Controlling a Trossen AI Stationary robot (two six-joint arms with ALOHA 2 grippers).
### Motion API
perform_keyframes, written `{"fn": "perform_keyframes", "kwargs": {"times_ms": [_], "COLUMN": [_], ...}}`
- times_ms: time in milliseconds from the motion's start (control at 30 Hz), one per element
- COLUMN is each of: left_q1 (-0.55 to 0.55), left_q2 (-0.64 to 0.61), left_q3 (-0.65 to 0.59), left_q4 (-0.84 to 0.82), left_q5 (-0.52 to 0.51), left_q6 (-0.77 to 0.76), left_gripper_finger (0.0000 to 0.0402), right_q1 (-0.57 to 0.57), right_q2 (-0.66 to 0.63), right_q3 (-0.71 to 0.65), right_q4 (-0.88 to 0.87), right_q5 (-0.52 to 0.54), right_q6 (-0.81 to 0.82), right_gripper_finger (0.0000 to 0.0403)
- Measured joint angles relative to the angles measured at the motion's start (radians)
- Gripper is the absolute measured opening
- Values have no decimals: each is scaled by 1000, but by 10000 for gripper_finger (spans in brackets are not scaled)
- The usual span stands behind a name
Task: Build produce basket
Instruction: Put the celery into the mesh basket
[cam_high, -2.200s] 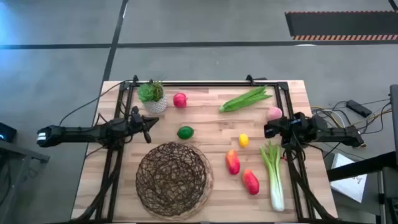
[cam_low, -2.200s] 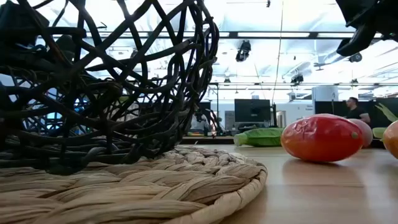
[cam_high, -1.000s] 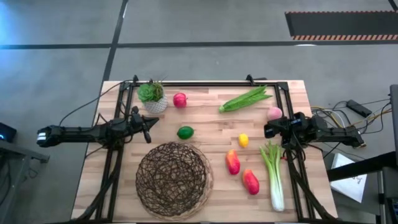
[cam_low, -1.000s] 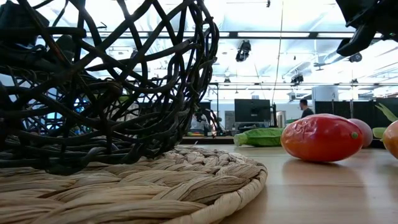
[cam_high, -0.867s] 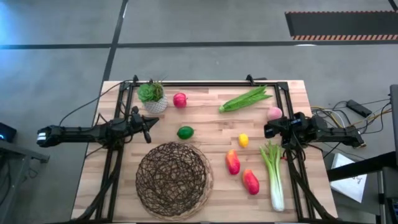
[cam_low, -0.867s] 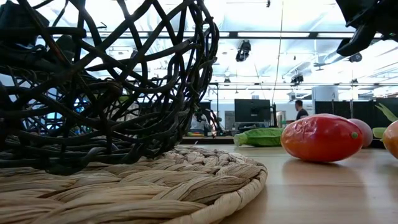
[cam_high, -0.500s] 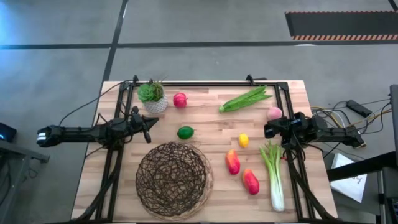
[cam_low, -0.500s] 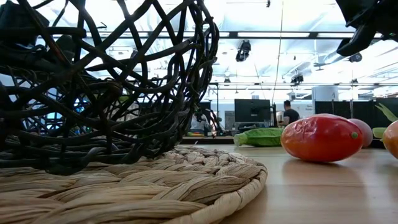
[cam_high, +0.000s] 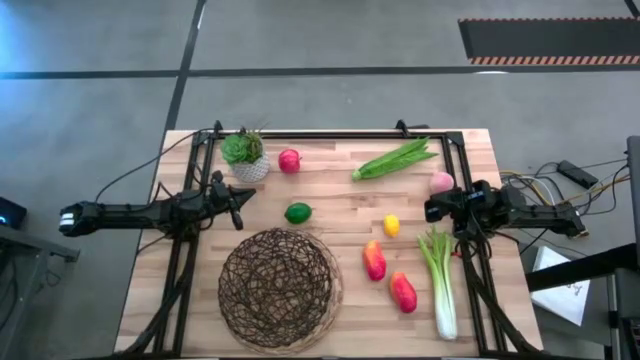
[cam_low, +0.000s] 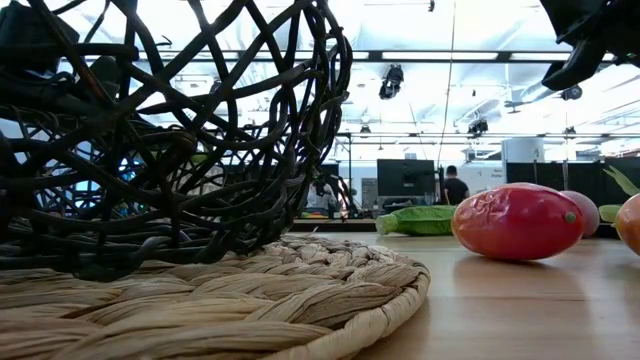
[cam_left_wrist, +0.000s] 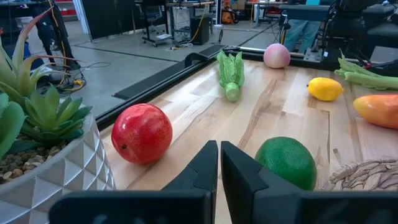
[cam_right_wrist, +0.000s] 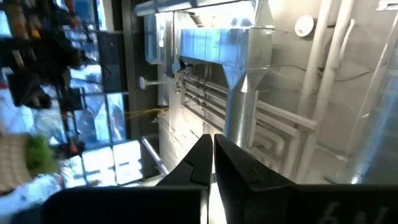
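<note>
The dark wicker basket (cam_high: 278, 287) sits on a pale woven mat (cam_low: 300, 290) at the table's near middle. Produce lies loose on the wood: red apple (cam_high: 289, 160), green lime (cam_high: 298, 212), leafy bunch (cam_high: 396, 158), pink peach (cam_high: 441, 181), yellow lemon (cam_high: 391, 225), two red-orange fruits (cam_high: 374, 259) (cam_high: 403, 292) and a leek (cam_high: 441, 280). My left gripper (cam_high: 238, 200) is shut at the table's left, short of the lime (cam_left_wrist: 286, 162) and apple (cam_left_wrist: 142, 132). My right gripper (cam_high: 430, 210) is shut at the right edge, beside the peach, tipped upward.
A small potted plant in a white pot (cam_high: 245, 157) stands at the far left, close to my left gripper. A black frame (cam_high: 330, 136) runs along the table's far edge and sides. A person (cam_low: 455, 186) stands in the room far behind the table.
Both arms have kept still and the produce has not moved. Only a person in the room behind the table has walked toward the left of the low view.
</note>
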Motion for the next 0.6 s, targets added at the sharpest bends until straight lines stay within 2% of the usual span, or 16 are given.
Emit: {"fn": "perform_keyframes", "kwargs": {"times_ms": [67, 233, 300, 400, 600], "left_q1": [0, 0, 0, 0, 0], "left_q2": [0, 0, 0, 0, 0], "left_q3": [0, 0, 0, 0, 0], "left_q4": [0, 0, 0, 0, 0], "left_q5": [0, 0, 0, 0, 0], "left_q6": [0, 0, 0, 0, 0], "left_gripper_finger": [4, 4, 4, 4, 4], "right_q1": [0, 0, 0, 0, 0], "right_q2": [1, 7, 7, 6, 8], "right_q3": [0, 0, 0, 0, 0], "right_q4": [-60, -155, -157, -155, -169], "right_q5": [-8, -81, -87, -82, -80], "right_q6": [241, 1162, 1459, 1665, 1813], "right_gripper_finger": [9, 9, 9, 9, 9]}}
